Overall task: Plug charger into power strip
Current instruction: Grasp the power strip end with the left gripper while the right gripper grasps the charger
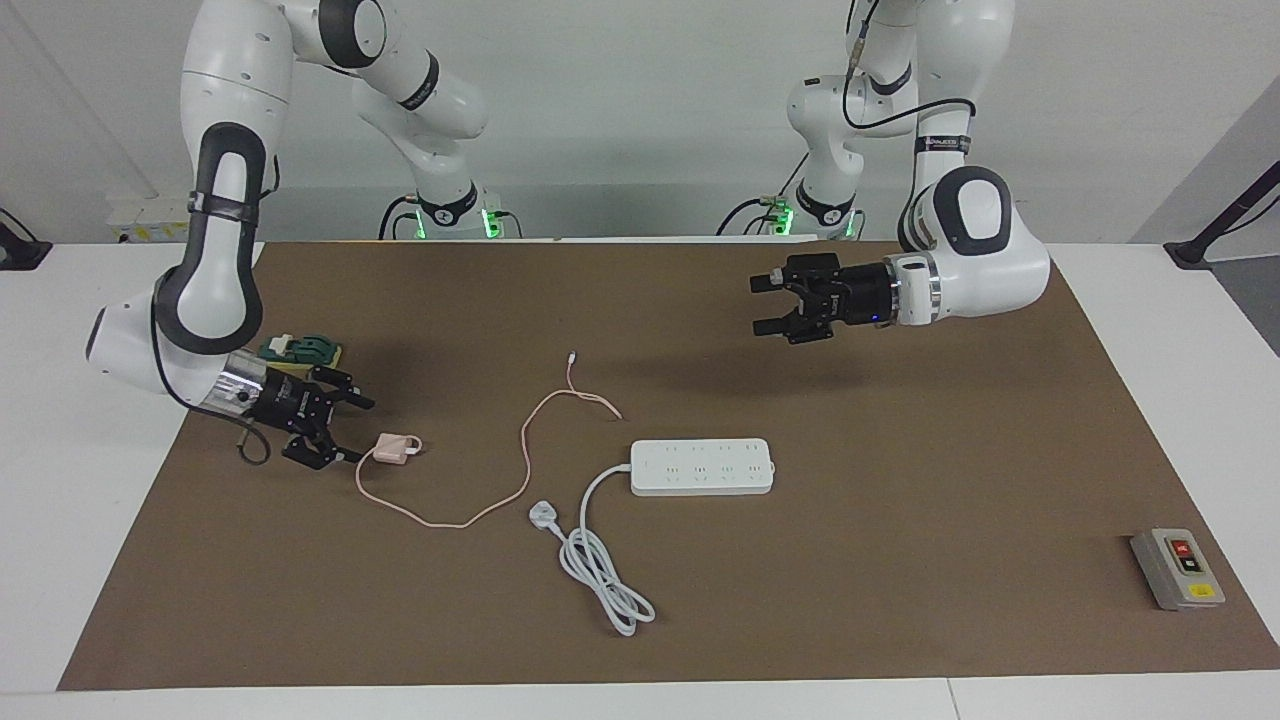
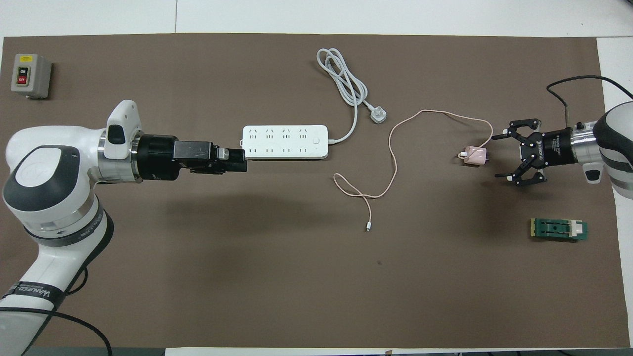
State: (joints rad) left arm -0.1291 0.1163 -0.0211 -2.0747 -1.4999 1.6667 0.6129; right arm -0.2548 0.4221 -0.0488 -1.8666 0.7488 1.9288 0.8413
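The pale pink charger (image 1: 392, 448) (image 2: 475, 156) lies on the brown mat toward the right arm's end. Its thin pink cable (image 1: 525, 450) (image 2: 393, 148) snakes to a tiny white connector (image 1: 571, 355) (image 2: 368, 228). My right gripper (image 1: 358, 430) (image 2: 499, 155) is open, low and right beside the charger, its jaws facing it and apart from it. The white power strip (image 1: 702, 466) (image 2: 285, 142) lies flat mid-mat. My left gripper (image 1: 765, 305) (image 2: 237, 160) is open and empty, held up in the air over the mat by the strip's end.
The strip's thick white cord (image 1: 600, 570) (image 2: 343, 79) is coiled farther from the robots, ending in a three-pin plug (image 1: 542, 517) (image 2: 378, 116). A grey button box (image 1: 1177, 568) (image 2: 29, 75) sits at the left arm's end. A green block (image 1: 305, 350) (image 2: 560, 229) lies near the right gripper.
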